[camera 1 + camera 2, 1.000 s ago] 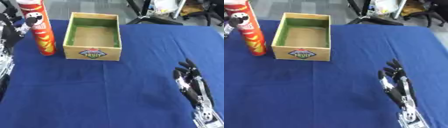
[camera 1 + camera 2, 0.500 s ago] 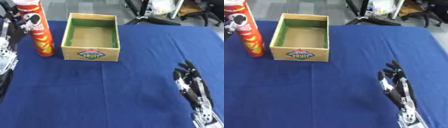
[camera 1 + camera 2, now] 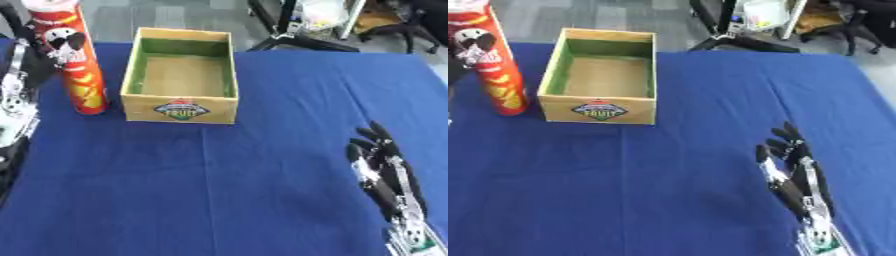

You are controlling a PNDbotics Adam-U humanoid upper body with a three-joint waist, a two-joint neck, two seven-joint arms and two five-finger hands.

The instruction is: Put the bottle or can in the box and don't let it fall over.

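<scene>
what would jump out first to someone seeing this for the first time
A tall red crisp can stands upright at the far left of the blue table, just left of an empty wooden fruit box. The left robot hand is beside the can; the right robot hand hovers open near the lower right corner.

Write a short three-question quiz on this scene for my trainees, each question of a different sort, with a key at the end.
1. True or false: the red can lies on its side inside the box.
2. Multiple choice: which hand is nearest the can? A. left hand B. right hand C. neither, both are equally far
3. Fill in: the cloth covering the table is ____ in colour.

Key
1. False: it stands upright on the cloth, to the left of the box, which holds nothing.
2. A: it is right beside the can at the left edge; the right hand hovers open at lower right.
3. Blue.
</scene>
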